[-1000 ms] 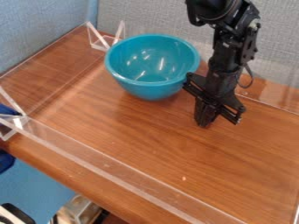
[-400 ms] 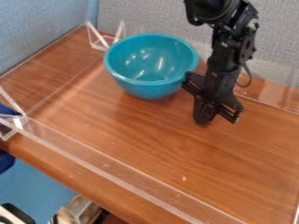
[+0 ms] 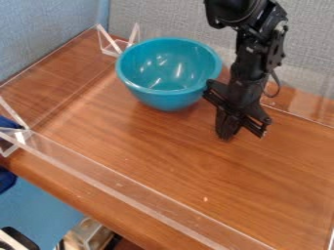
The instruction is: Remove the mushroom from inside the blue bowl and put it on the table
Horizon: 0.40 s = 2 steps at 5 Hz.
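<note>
the blue bowl (image 3: 169, 74) sits toward the far left part of the table (image 3: 144, 146), and no mushroom shows inside it; only glossy highlights. the gripper (image 3: 232, 130) points straight down just beside the bowl, on the side toward the table's right edge, its tips at the wood and pinched tight together. whether the mushroom is hidden between them i cannot tell. the bowl lies to the left of the fingers (image 3: 231, 125), apart from them. no writing or label is readable anywhere.
</note>
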{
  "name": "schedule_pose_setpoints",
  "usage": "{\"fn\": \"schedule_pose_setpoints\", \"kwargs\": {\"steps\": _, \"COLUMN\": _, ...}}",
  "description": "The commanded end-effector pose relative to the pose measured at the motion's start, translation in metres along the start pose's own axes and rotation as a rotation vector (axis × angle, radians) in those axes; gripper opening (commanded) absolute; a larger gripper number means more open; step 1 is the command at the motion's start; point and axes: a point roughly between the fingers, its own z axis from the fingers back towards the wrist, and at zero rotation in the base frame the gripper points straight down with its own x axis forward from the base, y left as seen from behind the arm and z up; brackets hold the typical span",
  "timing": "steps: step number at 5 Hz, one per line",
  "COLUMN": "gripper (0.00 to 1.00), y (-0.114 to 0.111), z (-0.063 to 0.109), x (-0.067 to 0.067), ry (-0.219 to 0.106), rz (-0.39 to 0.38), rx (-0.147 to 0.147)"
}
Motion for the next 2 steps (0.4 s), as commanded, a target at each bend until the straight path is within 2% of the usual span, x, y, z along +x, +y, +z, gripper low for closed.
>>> {"fn": "schedule_pose_setpoints", "kwargs": {"steps": 1, "gripper": 0.00, "y": 0.0147, "z": 0.0118, "x": 0.0008, "ry": -0.033, "rz": 0.034, "rx": 0.009}}
{"fn": "schedule_pose_setpoints", "kwargs": {"steps": 2, "gripper": 0.00, "y": 0.0157, "z": 0.0131, "x": -0.0002, "ry": -0.033, "rz": 0.037, "rx": 0.011}}
